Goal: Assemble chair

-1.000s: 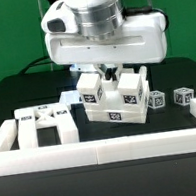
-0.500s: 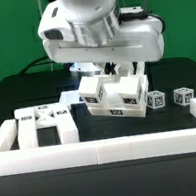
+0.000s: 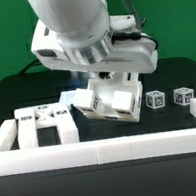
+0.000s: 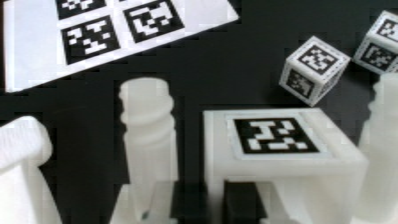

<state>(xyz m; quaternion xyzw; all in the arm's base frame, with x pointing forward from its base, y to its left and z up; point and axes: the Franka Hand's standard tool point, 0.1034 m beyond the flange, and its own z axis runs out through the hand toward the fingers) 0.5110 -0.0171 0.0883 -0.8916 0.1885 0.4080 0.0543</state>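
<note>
Reading across the exterior view with the chair [image 3: 113,100] as my reference: furthest to the exterior view's left of it I see a loose white part [image 3: 44,120] lying flat, a row of tags along its top, well apart from the chair. The marker board [image 4: 111,40] lies on that same side, just beside the chair; I see it best in the wrist view. The chair itself is a blocky white sub-assembly tipped over at an angle, directly under the gripper [image 4: 214,204], which leans the same way. In the wrist view the dark fingers [image 4: 189,205] sit pressed together right at the edge of the chair's tagged block [image 4: 270,136], with a rounded white post [image 4: 146,130] standing beside that block. Part of the chair is pinched between them. To the exterior view's right of the chair sit two small tagged cubes [image 3: 156,100], side by side and clear of it. The long white border rail [image 3: 102,143] runs across in front of the chair.
</note>
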